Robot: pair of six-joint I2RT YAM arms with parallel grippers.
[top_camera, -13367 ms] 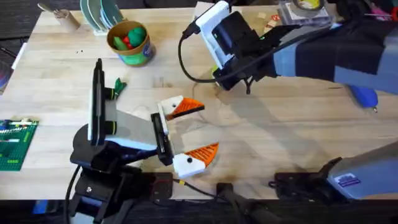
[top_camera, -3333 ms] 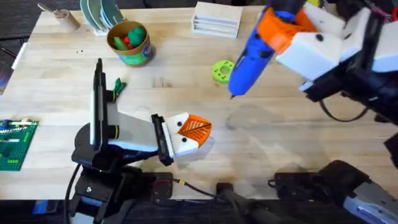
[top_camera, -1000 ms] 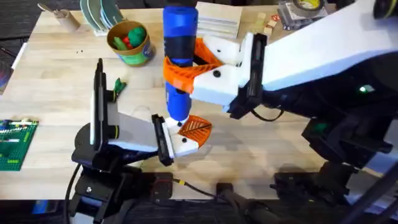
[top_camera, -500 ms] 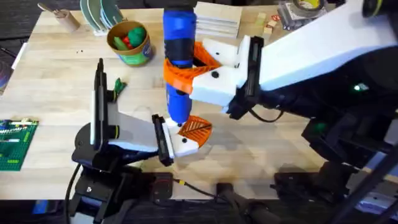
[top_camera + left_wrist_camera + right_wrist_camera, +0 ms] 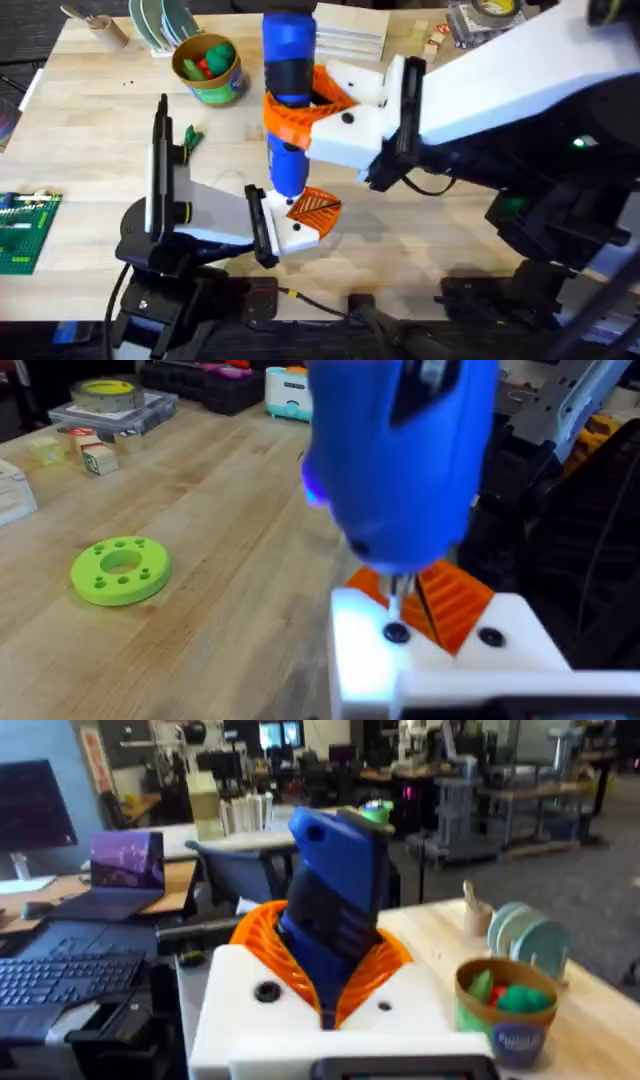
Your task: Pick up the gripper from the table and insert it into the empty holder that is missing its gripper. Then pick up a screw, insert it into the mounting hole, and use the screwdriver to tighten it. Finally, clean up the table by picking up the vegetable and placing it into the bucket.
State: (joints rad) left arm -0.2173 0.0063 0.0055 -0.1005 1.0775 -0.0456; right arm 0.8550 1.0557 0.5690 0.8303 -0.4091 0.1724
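Overhead: the right gripper (image 5: 300, 110), clamping the screwdriver (image 5: 288, 95), has been holding its bit on the holder's (image 5: 295, 228) screw for a second, likely tightening; the left gripper (image 5: 300, 220) is closed on nothing mid-table.

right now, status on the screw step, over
Right hand shut on thick blue cylindrical screwdriver, bit down on the screw in the cream-white holder block. Left hand closed. Dark-green leafy vegetable on table.
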